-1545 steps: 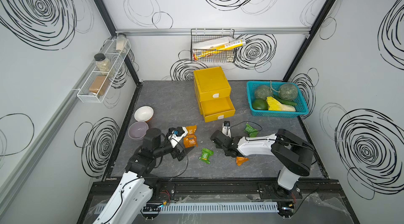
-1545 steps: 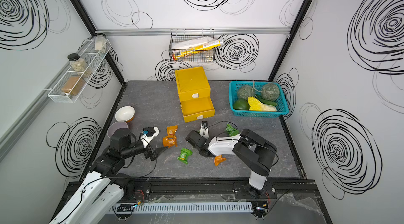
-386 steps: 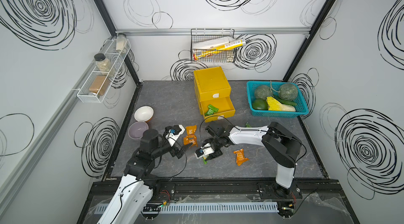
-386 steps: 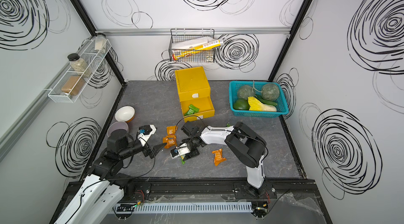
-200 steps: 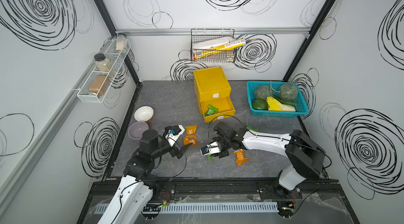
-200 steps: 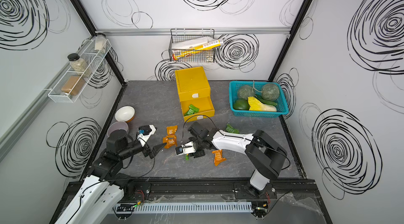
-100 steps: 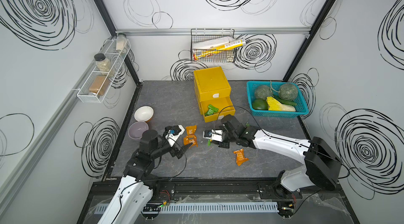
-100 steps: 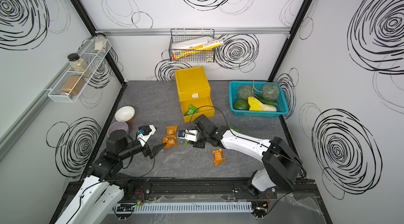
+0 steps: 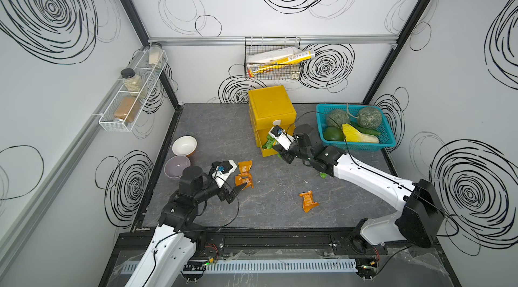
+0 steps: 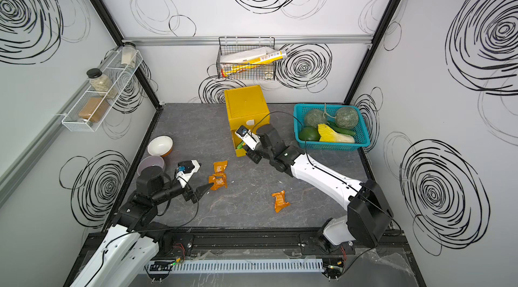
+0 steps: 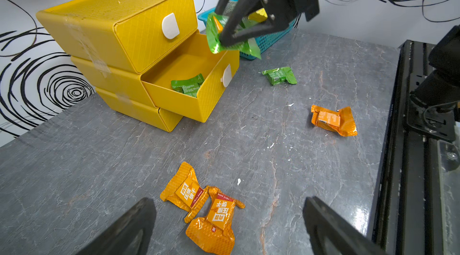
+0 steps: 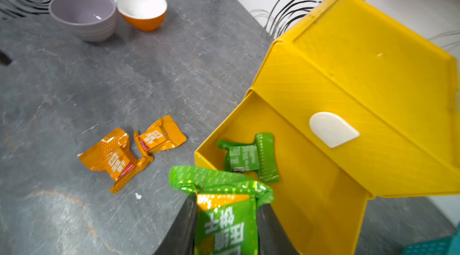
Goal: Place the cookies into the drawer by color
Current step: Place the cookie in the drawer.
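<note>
Grey desk (image 9: pixel 218 128), swirl-print walls (image 9: pixel 238 2): 3 orange cookies (image 9: pixel 244 166), 3 green cookies (image 11: pixel 280 76), 2 bowls (image 9: pixel 184 145). R end effector (image 11: pixel 225 39) clamps 1 green cookie (image 11: pixel 213 32) by open drawer (image 11: pixel 199 108); L end effector (image 11: pixel 229 202) spread wide.

the right pincer (image 11: pixel 222 40) grips a packet (image 11: pixel 249 48) over the front rim of the pulled-out middle drawer (image 11: pixel 184 108); below it, inside, lies another packet (image 11: pixel 188 85). two touching packets (image 11: pixel 216 214) lie on the table (image 11: pixel 74 166) just ahead of the left pincer (image 11: pixel 229 200).
</note>
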`<state>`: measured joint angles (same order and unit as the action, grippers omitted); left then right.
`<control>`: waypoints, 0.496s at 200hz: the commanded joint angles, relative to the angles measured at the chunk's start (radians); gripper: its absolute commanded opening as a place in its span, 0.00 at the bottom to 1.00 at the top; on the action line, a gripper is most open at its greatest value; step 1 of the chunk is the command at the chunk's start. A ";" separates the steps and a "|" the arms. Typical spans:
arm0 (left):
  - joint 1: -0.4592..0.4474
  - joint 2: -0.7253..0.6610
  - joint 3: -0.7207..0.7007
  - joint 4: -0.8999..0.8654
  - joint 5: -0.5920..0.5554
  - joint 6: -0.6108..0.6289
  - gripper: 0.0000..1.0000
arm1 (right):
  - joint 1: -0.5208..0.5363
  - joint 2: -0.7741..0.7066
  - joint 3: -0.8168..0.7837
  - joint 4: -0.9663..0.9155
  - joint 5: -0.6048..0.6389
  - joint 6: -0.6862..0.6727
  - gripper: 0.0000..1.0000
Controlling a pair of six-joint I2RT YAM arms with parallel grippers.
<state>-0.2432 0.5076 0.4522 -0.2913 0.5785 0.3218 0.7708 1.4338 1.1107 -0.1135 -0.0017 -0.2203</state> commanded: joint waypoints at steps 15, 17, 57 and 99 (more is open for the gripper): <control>-0.004 -0.002 -0.003 0.034 -0.017 -0.002 0.99 | -0.040 0.045 0.071 0.025 0.175 0.125 0.13; -0.004 -0.003 -0.003 0.036 -0.017 -0.004 0.99 | -0.040 0.045 0.075 0.025 0.179 0.128 0.13; -0.005 -0.005 0.000 0.025 -0.008 0.002 0.99 | -0.098 0.082 0.096 0.032 0.218 0.252 0.17; -0.010 -0.007 0.003 0.018 0.004 0.008 0.99 | -0.117 0.142 0.121 0.039 0.245 0.325 0.17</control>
<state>-0.2497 0.5045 0.4522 -0.2916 0.5797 0.3222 0.6598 1.5433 1.1839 -0.0956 0.2134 0.0250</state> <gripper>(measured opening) 0.990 0.323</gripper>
